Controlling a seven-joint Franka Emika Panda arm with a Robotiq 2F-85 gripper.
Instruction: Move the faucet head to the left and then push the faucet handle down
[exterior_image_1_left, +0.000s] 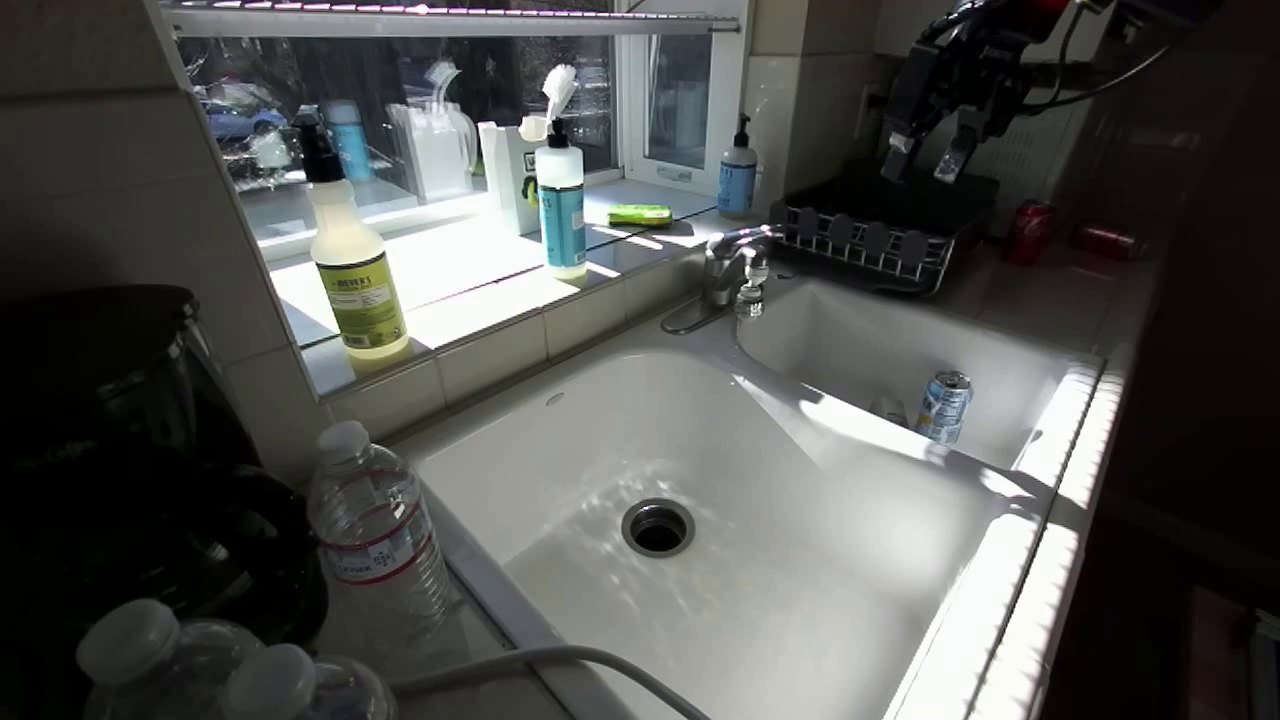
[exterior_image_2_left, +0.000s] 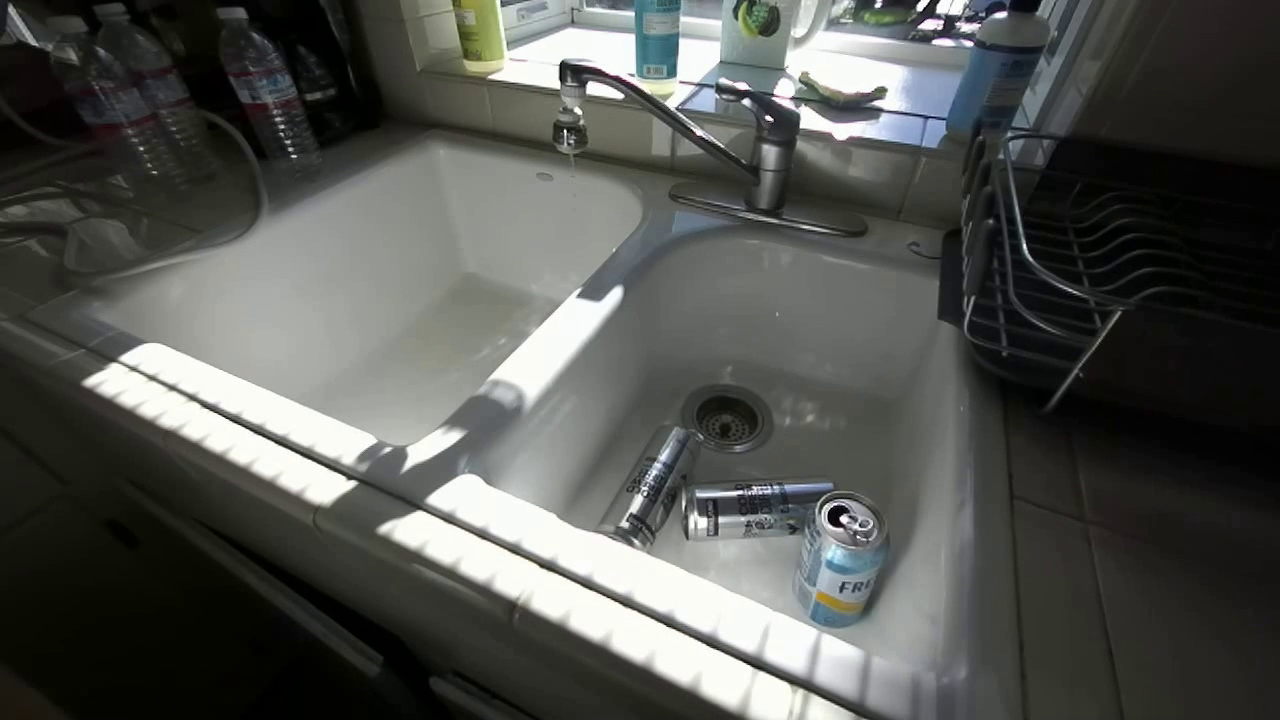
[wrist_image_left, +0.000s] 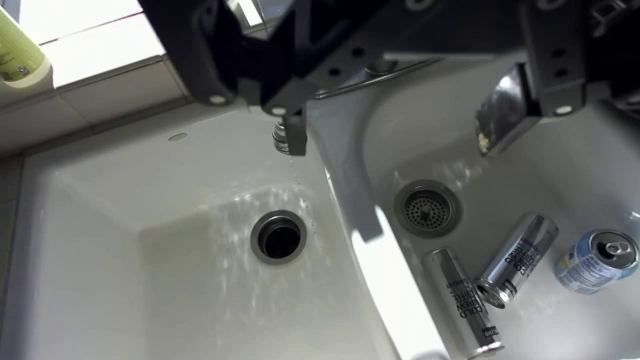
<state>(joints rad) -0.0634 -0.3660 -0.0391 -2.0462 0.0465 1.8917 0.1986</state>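
Observation:
The chrome faucet head (exterior_image_2_left: 672, 118) reaches over the back of the larger basin (exterior_image_2_left: 400, 250) in an exterior view, and a thin drip falls from its tip. The tip also shows in an exterior view (exterior_image_1_left: 750, 297) and in the wrist view (wrist_image_left: 280, 138), partly behind one finger. The chrome faucet handle (exterior_image_2_left: 757, 100) sits atop the base, raised and tilted; it also shows in an exterior view (exterior_image_1_left: 748, 236). In the wrist view the gripper hides it. My gripper (exterior_image_1_left: 925, 163) is open and empty, high above the sink, its fingers wide apart in the wrist view (wrist_image_left: 393, 145).
Two silver cans (exterior_image_2_left: 757, 508) and a blue can (exterior_image_2_left: 842, 575) are in the smaller basin. A dish rack (exterior_image_2_left: 1060, 270) stands beside it. Soap bottles (exterior_image_1_left: 563, 205) and a green item (exterior_image_1_left: 640, 215) are on the window sill. Water bottles (exterior_image_1_left: 378, 530) stand by the larger basin.

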